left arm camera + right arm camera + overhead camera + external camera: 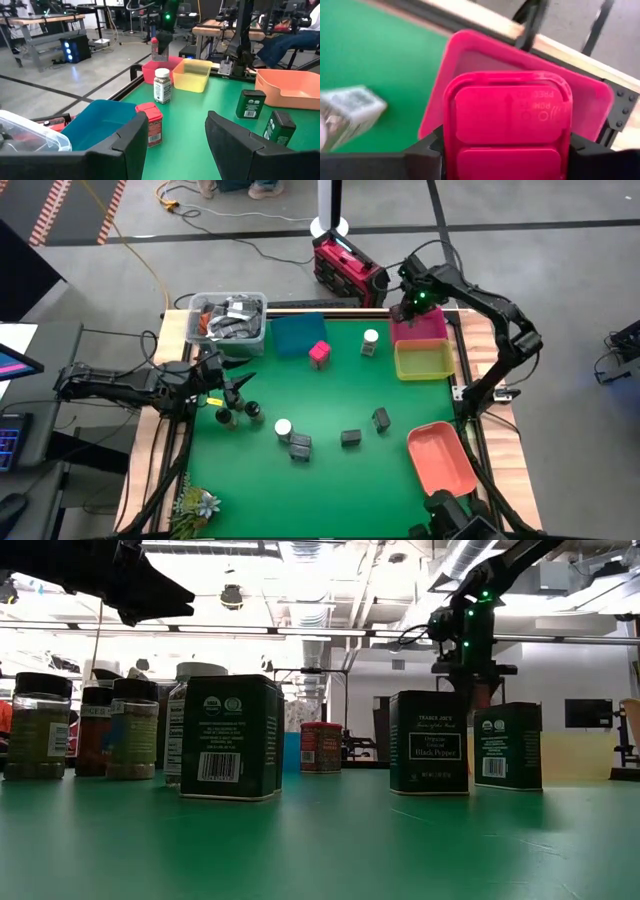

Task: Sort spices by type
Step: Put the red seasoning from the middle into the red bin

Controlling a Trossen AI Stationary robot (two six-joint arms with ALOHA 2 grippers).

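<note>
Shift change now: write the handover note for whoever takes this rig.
Right end effector: shut on a magenta box, above the pink tray.
Left end effector: open, empty, at the table's left by the dark-lidded jars.
Done: none seen in a tray yet.
Left: second magenta box, two white-capped jars, grey tins and the dark-lidded jars, all still on the mat.
</note>
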